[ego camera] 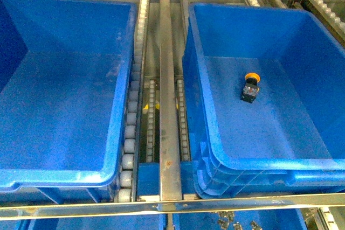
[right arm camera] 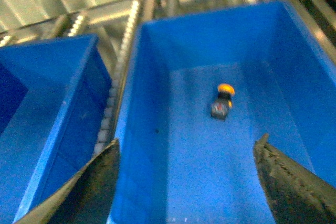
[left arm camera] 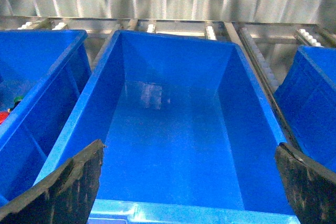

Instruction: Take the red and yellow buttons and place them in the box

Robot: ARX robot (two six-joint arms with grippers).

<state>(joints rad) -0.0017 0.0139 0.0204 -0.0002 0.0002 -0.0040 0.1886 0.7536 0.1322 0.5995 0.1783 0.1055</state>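
A yellow-orange capped button (ego camera: 250, 87) lies on its side on the floor of the right blue box (ego camera: 259, 162), which has doubled nested rims. Neither gripper shows in the front view. In the right wrist view my right gripper (right arm camera: 189, 140) is open and empty, high above this box (right arm camera: 152, 77), with the yellow button (right arm camera: 223, 100) ahead of its fingers. My left gripper (left arm camera: 189, 148) is open and empty over the near rim of an empty blue tote (left arm camera: 252, 93). A bit of red (left arm camera: 3, 116) and green (left arm camera: 18, 99) shows inside another tote at that view's edge.
The empty left tote (ego camera: 116, 127) stands beside the box. Between them run white roller rails (ego camera: 129, 133) and a metal bar (ego camera: 168, 106). A metal frame bar (ego camera: 215, 202) crosses the front. A third tote (left arm camera: 42, 93) holds small parts.
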